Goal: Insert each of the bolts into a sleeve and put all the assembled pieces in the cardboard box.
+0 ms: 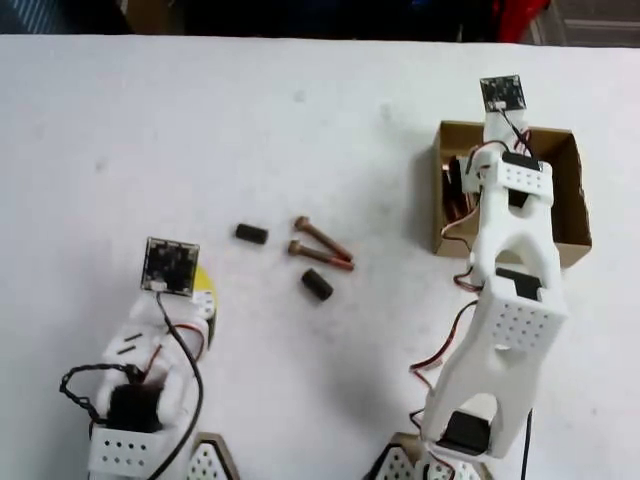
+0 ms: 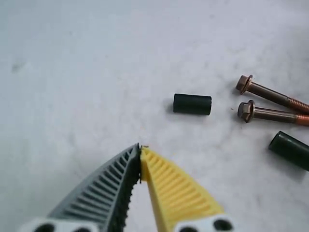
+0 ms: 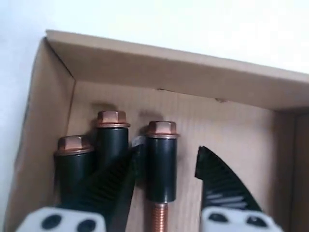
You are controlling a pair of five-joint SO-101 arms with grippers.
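Note:
Two copper bolts (image 1: 322, 245) lie side by side mid-table, with one black sleeve (image 1: 251, 235) to their left and another (image 1: 317, 285) just in front. My left gripper (image 2: 140, 148) is shut and empty, its grey and yellow fingertips touching, short of the nearer sleeve (image 2: 192, 104); the bolts (image 2: 270, 104) and the second sleeve (image 2: 289, 150) lie beyond. My right gripper (image 3: 169, 151) hangs open inside the cardboard box (image 3: 169, 58). An assembled bolt-in-sleeve piece (image 3: 160, 164) lies between its black fingers, close to one finger and apart from the other. Two more assembled pieces (image 3: 91, 150) lie beside it.
The cardboard box (image 1: 568, 205) sits at the table's right, with the right arm stretched over it. The left arm's yellow finger (image 1: 204, 285) shows at the front left. White tabletop (image 1: 300, 120) extends behind the loose parts.

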